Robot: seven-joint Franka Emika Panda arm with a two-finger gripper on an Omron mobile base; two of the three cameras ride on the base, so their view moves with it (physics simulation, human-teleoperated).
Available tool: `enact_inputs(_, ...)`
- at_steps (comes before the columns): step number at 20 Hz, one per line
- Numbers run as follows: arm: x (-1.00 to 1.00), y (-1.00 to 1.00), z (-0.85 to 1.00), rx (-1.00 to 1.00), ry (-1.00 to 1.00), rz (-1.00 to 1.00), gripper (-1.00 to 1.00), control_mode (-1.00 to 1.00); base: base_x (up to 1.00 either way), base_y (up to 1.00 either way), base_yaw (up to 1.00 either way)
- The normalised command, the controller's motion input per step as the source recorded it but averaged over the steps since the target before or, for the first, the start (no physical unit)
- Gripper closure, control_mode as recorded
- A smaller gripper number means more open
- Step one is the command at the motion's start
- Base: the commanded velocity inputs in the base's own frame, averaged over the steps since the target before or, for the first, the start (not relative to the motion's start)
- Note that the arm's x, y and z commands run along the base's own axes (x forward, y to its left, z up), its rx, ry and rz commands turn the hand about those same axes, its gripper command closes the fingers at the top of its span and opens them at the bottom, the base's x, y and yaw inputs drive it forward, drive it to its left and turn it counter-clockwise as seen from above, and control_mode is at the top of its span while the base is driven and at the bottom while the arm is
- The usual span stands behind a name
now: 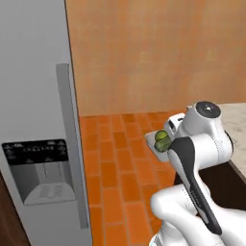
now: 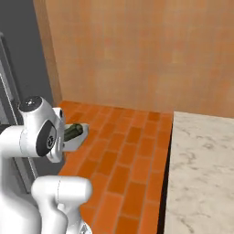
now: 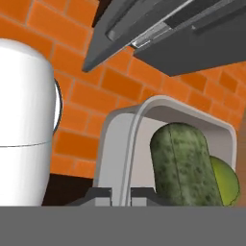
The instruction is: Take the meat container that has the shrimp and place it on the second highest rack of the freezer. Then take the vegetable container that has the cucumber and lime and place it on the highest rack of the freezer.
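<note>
One tall grey freezer (image 1: 33,120) takes the whole left side of my left base view, its door open, a long grey bar handle (image 1: 72,144) running down the door's right edge and a dark dispenser panel (image 1: 36,153) at lower left. Behind it I see a tan wall (image 1: 158,53) across the upper frame and an orange brick floor (image 1: 115,168) below. At the right edge of that view, and filling the lower right of my right base view, sits the marbled bench (image 2: 201,169).

My white arm (image 1: 202,144) rises at lower right of the left base view. Just beyond its wrist I see the white vegetable container (image 1: 154,143), held up off the floor, well apart from the freezer. In the hand view, the tool (image 3: 120,194) at bottom centre is pinched narrow on the container's near rim, one fingertip each side of the wall. Inside lie the dark green cucumber (image 3: 185,166) and, touching it at lower right, the yellow-green lime (image 3: 226,180).
</note>
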Motion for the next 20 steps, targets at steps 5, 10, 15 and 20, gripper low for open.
enact_inputs(5,0.00,0.00,0.00,0.00,0.00,0.00,1.00,1.00,1.00,0.01,0.17)
enact_inputs(10,0.00,0.00,0.00,0.00,0.00,0.00,1.00,1.00,0.70,0.00,0.55)
enact_inputs(15,0.00,0.00,0.00,0.00,0.00,0.00,1.00,1.00,0.22,-0.11,0.83)
enact_inputs(20,0.00,0.00,0.00,0.00,0.00,0.00,1.00,1.00,0.18,-0.37,0.82)
